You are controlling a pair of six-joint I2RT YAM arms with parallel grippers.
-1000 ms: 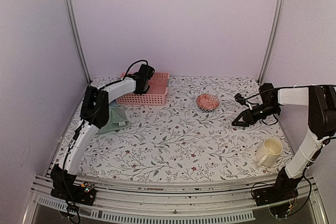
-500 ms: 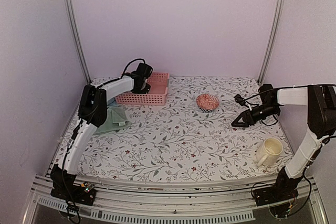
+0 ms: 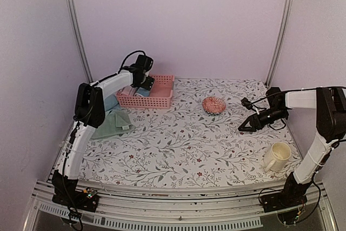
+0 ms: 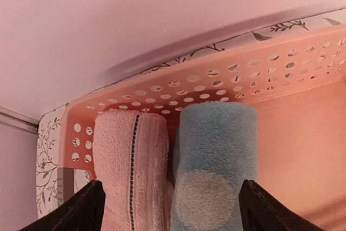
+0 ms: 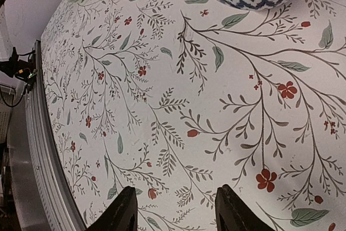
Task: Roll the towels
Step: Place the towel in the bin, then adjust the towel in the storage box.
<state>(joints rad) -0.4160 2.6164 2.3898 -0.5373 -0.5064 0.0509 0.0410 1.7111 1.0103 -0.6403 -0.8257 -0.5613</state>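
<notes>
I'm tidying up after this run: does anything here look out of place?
Nothing is spilled or damaged. The pink roll and the spotted blue roll lie neatly side by side in the basket. Only the green towel and a blue towel lie loose and unrolled near the left edge of the table.

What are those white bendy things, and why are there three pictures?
Those are two robot arms, each ending in a two-finger pincher called a gripper. The big picture comes from a camera up above; the other two come from little cameras on each wrist. The left gripper hangs open over a pink basket, where a rolled pink towel and a rolled blue towel lie side by side. A green towel lies on the table, not rolled. There's a red bowl and a cream mug too. The right gripper is open, holding nothing.
</notes>
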